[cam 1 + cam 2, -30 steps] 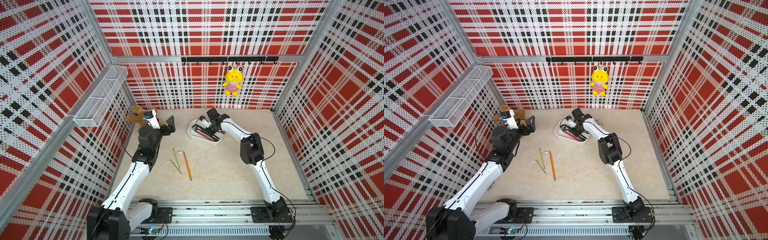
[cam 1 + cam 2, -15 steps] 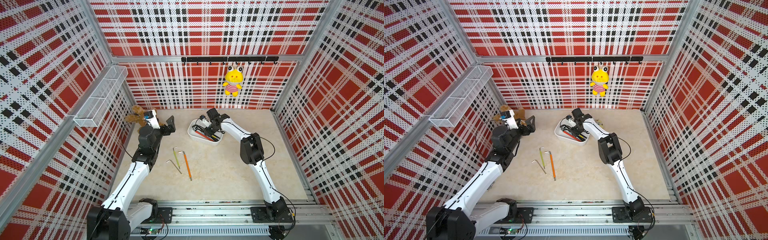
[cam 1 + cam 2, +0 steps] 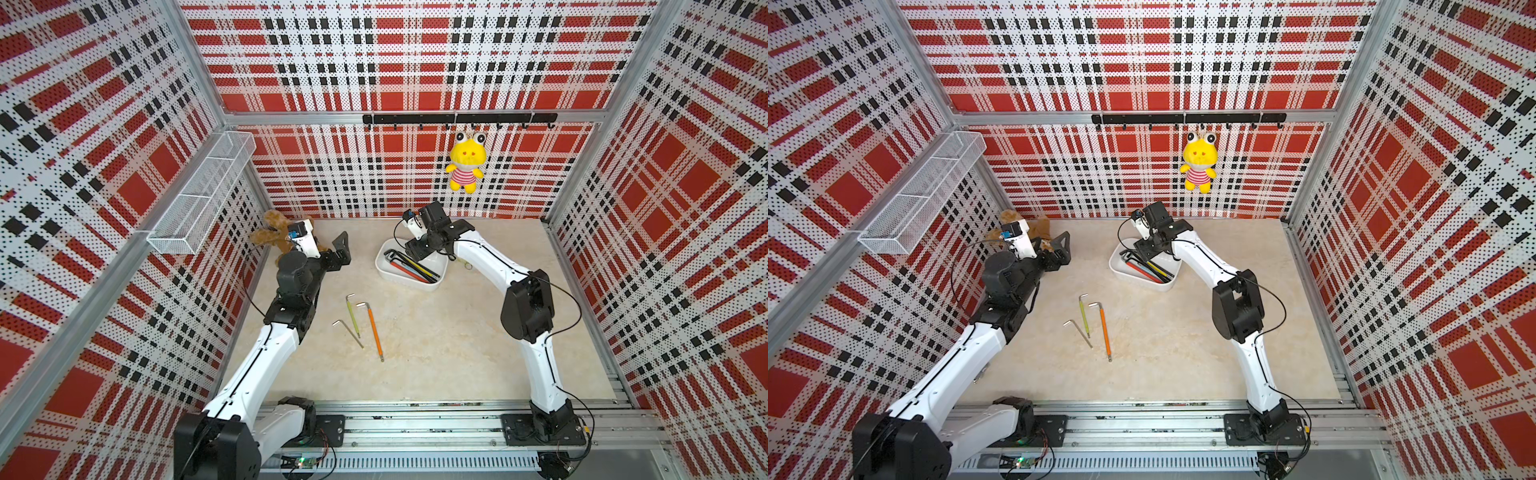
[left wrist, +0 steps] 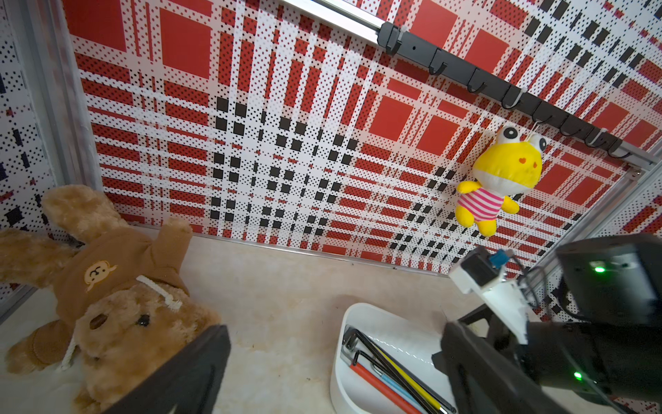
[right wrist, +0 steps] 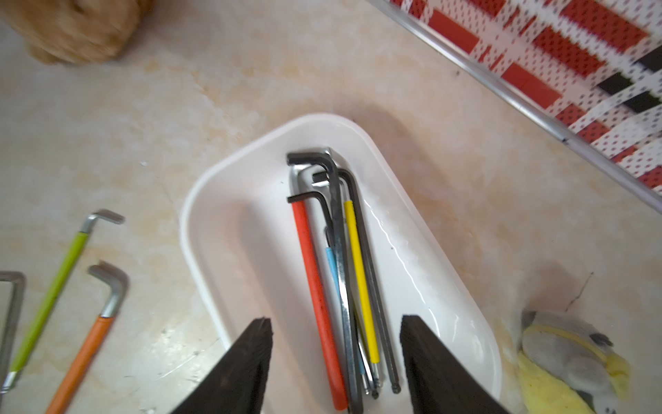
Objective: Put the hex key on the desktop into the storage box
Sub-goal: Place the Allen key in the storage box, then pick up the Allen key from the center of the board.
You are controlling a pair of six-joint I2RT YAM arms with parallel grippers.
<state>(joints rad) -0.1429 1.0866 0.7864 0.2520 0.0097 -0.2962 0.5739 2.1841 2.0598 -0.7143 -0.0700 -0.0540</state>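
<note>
Three hex keys lay loose on the table, between the two arms and well apart from the storage box. An orange-sleeved hex key had a green-sleeved hex key just beside it, and a bare silver hex key slanted past the green one's long end. Whether those two touched could not be told from either top view. Toward the back wall, the box already held a bundle of stowed keys, red, blue, yellow and black, lying lengthwise on its floor. The right tool hung directly over that bundle, jaws spread and nothing between them. The left tool, jaws likewise apart and empty, was raised near the teddy bear in the back corner.

By the look of it, the step in hand was clearing the box and going for the next key. Done well, that meant lifting the right tool straight up past the rim before swinging, so that no jaw caught the wall and dragged the light box. The orange key seemed the soundest pick. It lay clear enough for the jaws to straddle its sleeve crosswise near mid-length, and the sleeve promised better grip than bare steel. The green and silver pair called for more care, since closing on one could flick the other.
</note>
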